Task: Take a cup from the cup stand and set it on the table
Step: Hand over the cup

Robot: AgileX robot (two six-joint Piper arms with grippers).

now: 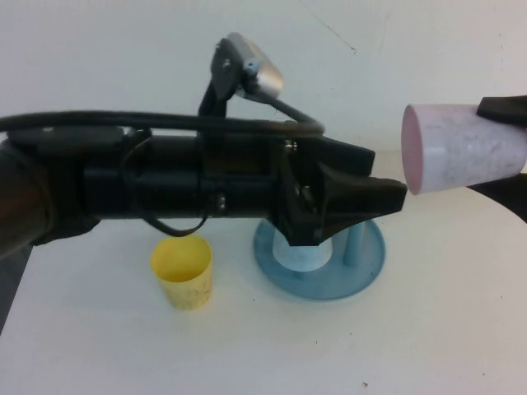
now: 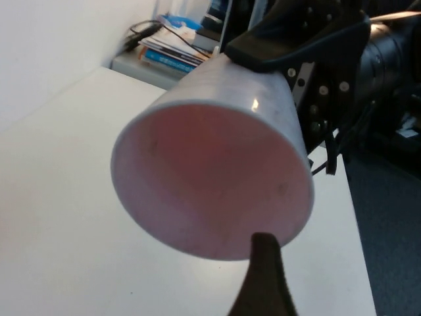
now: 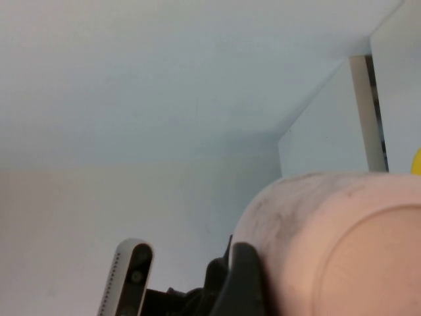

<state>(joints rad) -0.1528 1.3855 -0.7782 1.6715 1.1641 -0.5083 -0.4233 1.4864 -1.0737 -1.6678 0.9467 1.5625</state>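
From the high view, the pink cup [image 1: 463, 148] is in the air at the right, lying on its side with its open mouth turned left, well above the bench [image 1: 428, 329]. The right tool [image 1: 504, 156] grasps it: one dark finger shows over the top of the wall at the frame edge and another below. The left tool [image 1: 394, 191] reaches across from the left, its tip just beside the cup's mouth; whether its fingers are parted I cannot tell. Below it sits the cup stand [image 1: 362, 263] with a light blue cup [image 1: 303, 257] on it, and a yellow cup [image 1: 184, 271] stands on the bench to the near left.

In the left wrist view, the cup [image 2: 212, 181] fills the frame mouth-on, with the right tool [image 2: 309, 39] clamped on its outer wall and one dark finger [image 2: 266, 283] of the left tool in the foreground.

The right wrist view shows the cup's [image 3: 335, 243] base and side close against a dark finger [image 3: 243, 276], with wall, the table's edge and a bit of the yellow cup behind.

To finish well, I judge the cup should be turned upright, carried down onto bare bench right of the stand, clear of the pegs and the left arm, and released only once its base sits flat. Letting go while tilted would likely send it rolling.
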